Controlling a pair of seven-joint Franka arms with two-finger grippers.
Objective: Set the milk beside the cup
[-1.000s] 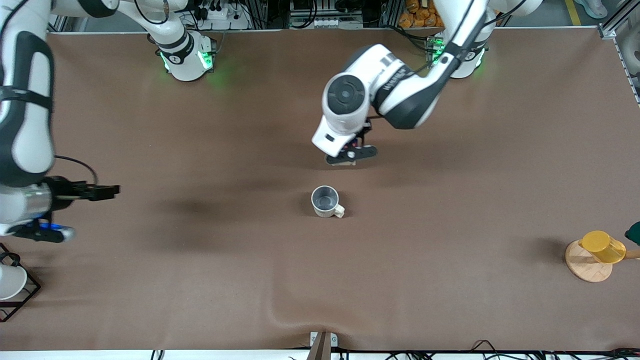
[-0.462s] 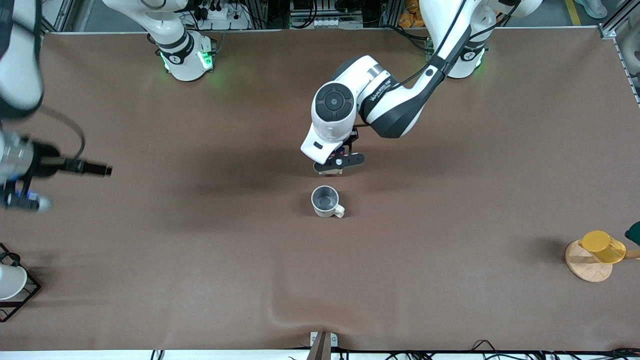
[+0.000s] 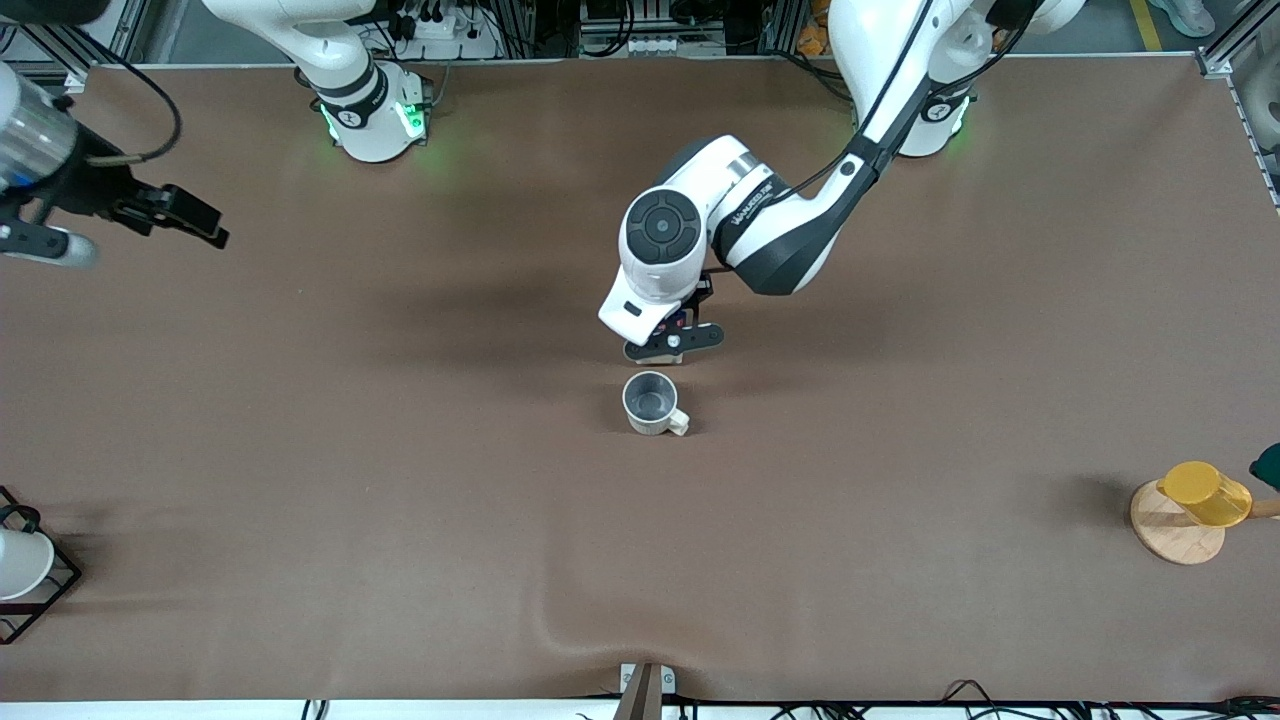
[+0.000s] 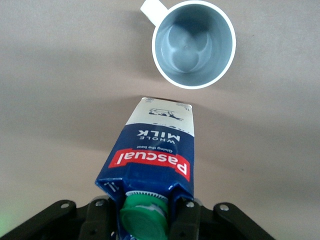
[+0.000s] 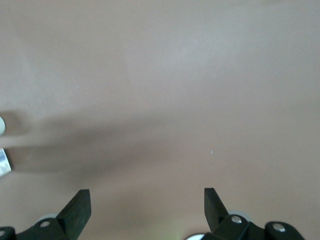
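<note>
My left gripper (image 3: 672,344) is shut on the milk (image 4: 156,152), a dark blue carton with white sides and a red label. The gripper (image 4: 144,220) grips it at the top, on either side of the green cap (image 4: 144,218). It holds the milk over the bare table right beside the cup (image 3: 650,402). The cup is a cream-white mug with a grey interior and stands upright; it also shows in the left wrist view (image 4: 193,44). In the front view the hand hides almost all of the milk. My right gripper (image 3: 190,220) is open and empty in the air at the right arm's end of the table; it also shows in the right wrist view (image 5: 146,202).
A yellow cup (image 3: 1205,492) lies on a round wooden disc (image 3: 1170,535) at the left arm's end of the table. A white cup in a black wire rack (image 3: 45,590) stands at the right arm's end. The cloth has a ridge (image 3: 560,632) near the front edge.
My left arm has carried the milk closer to the cup. My right arm has swung away toward the robots' bases, still open.
</note>
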